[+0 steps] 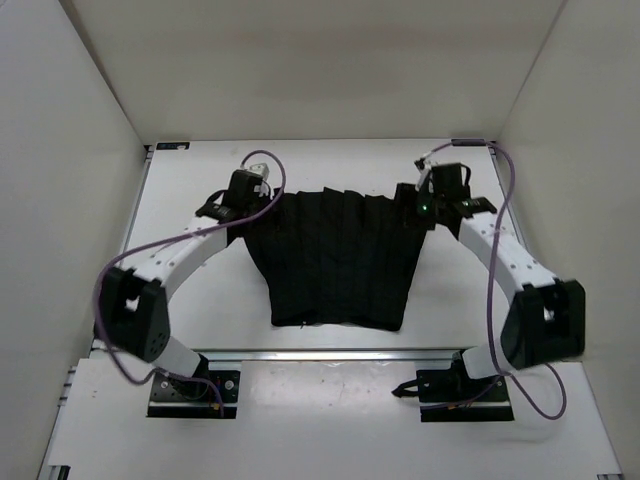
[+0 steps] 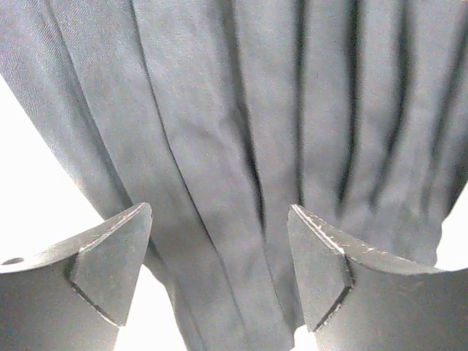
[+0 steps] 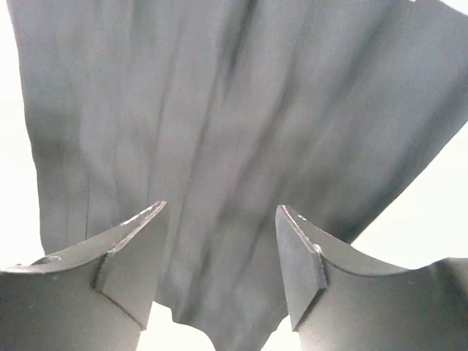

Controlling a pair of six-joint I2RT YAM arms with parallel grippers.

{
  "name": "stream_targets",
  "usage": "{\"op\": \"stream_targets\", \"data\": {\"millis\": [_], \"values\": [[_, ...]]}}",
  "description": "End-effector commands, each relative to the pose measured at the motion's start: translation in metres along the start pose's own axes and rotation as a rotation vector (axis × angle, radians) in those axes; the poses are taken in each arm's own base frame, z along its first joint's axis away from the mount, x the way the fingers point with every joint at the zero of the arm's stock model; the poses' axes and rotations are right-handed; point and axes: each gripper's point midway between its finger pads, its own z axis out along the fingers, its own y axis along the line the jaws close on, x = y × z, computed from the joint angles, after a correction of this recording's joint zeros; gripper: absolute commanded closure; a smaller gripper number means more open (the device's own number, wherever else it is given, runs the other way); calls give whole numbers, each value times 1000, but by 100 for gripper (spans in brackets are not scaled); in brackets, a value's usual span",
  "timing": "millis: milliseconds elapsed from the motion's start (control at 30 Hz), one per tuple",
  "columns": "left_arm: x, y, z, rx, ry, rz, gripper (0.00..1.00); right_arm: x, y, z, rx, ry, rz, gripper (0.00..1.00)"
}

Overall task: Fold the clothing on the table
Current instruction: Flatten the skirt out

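black skirt (image 1: 335, 260) spread out, far edge still above the surface (image 1: 330, 165), hem at far side
soft, light, floppy imo, pleats prob shift; left end effector (image 2: 219, 219) & right end effector (image 3: 221, 212) both apart over hem corners, letting go there

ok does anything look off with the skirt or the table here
Nothing stands out. The skirt is spread out, its far edge still above the table, with its pleats running straight, and no tear or bunching shows. The left gripper and the right gripper are open over its two far corners.
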Motion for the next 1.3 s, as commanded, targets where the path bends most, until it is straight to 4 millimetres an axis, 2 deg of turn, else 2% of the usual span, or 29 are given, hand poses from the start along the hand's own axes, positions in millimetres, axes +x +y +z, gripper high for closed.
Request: {"op": "stream_targets", "data": {"millis": [0, 33, 67, 133, 200, 233, 300, 467, 600, 800, 933, 1000, 1033, 1067, 1133, 1200, 1233, 1267], "values": [[40, 0, -37, 20, 46, -18, 13, 60, -14, -19, 14, 87, 129, 40], [61, 6, -36, 17, 78, -42, 12, 83, -20, -22, 20, 123, 183, 40], [67, 1, -44, 42, 74, -61, 13, 104, -24, -27, 34, 149, 220, 38], [102, 9, -51, 40, 107, -85, 14, 121, -25, -35, 31, 158, 262, 40], [128, 15, -51, 35, 161, -122, 15, 145, -20, -39, 28, 191, 271, 40], [138, 16, -51, 46, 184, -134, 17, 151, -15, -39, 22, 204, 278, 39], [146, 14, -51, 60, 189, -150, 20, 174, -8, -36, 15, 256, 296, 40], [157, 15, -47, 71, 204, -166, 23, 212, 1, -32, 25, 358, 326, 42], [167, 13, -46, 99, 231, -170, 24, 228, 1, -36, 55, 408, 343, 48], [183, 18, -44, 92, 261, -166, 24, 246, 0, -45, 77, 431, 362, 48], [191, 20, -42, 94, 273, -172, 30, 252, -6, -45, 95, 440, 370, 49], [191, 18, -41, 100, 275, -163, 41, 256, -6, -43, 95, 450, 368, 56], [193, 18, -40, 101, 281, -161, 50, 259, -9, -40, 103, 449, 381, 60], [192, 17, -40, 104, 283, -158, 55, 256, -6, -40, 91, 450, 378, 67], [194, 17, -38, 99, 296, -150, 76, 250, -1, -35, 78, 440, 367, 76], [193, 16, -38, 99, 295, -144, 89, 251, 2, -33, 76, 449, 349, 93], [192, 16, -38, 101, 292, -140, 97, 245, 3, -32, 74, 440, 343, 97], [189, 15, -40, 104, 283, -140, 100, 245, 1, -31, 78, 444, 345, 100]]}}
